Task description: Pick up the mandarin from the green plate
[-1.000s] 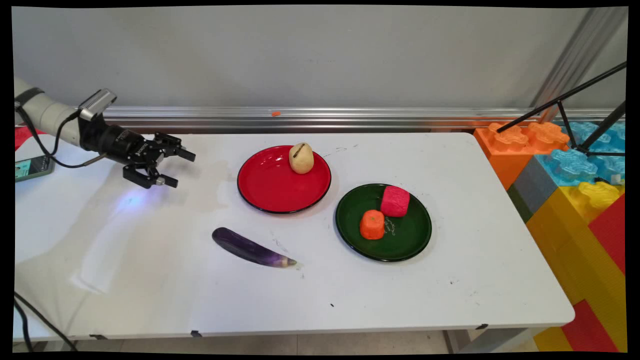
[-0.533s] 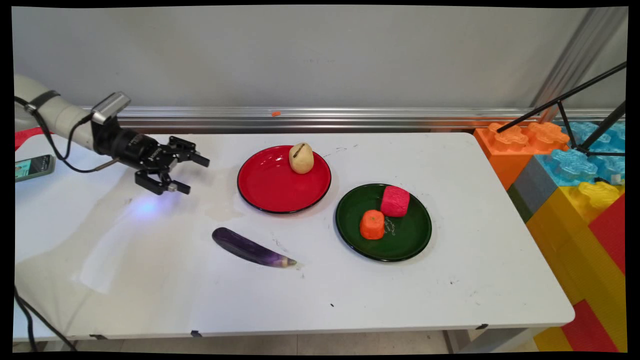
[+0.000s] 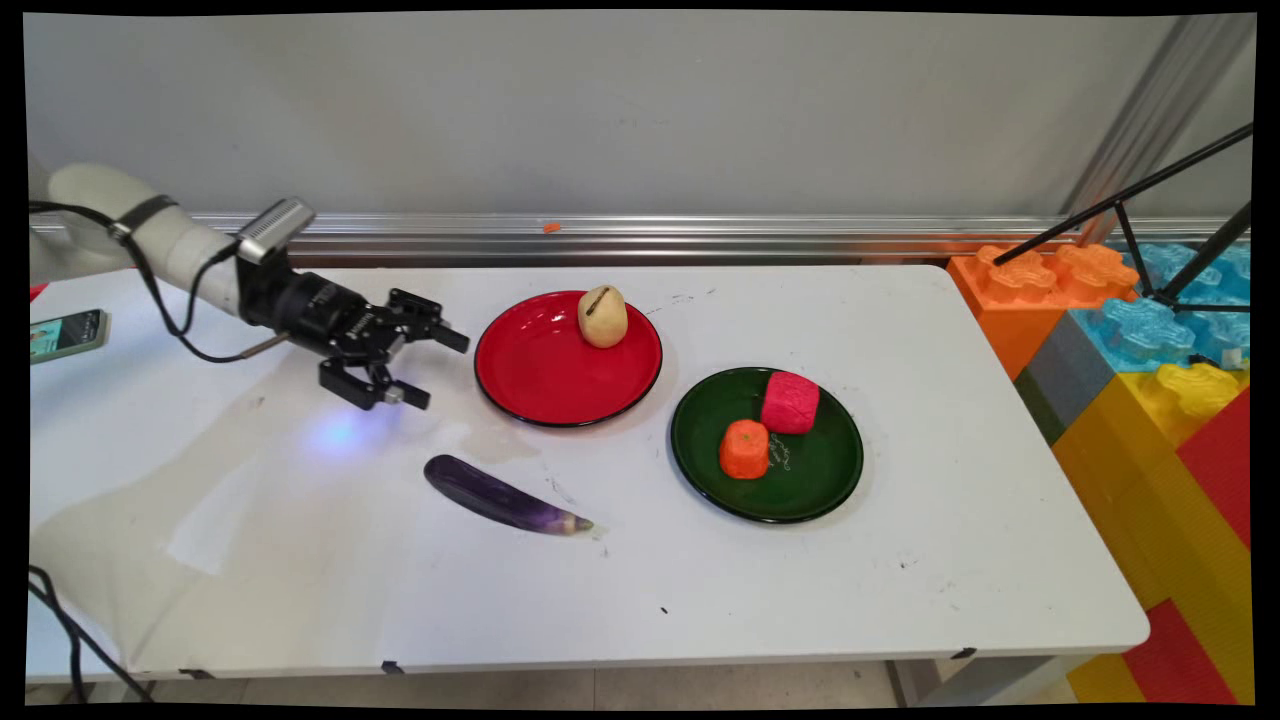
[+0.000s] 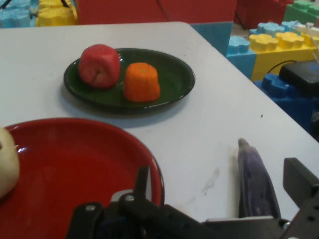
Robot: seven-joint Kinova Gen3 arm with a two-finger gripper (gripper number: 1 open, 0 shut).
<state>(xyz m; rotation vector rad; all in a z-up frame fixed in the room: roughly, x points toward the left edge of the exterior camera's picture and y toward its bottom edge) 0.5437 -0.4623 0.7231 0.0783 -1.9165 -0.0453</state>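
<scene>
Tool: the tool (image 3: 430, 368) hangs spread wide and empty, just left of the red plate (image 3: 540, 385).
Eggplant: the eggplant (image 3: 505, 497) lies untouched on the counter (image 3: 900, 600), below the red plate.
Red plate: holds a pear (image 3: 602, 316).
Green plate: the green plate (image 3: 810, 480), right of the red plate, carries two pieces.

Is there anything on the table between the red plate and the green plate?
No. In the main view, only bare white table separates the red plate from the green plate. The hand view shows the same bare gap.
</scene>
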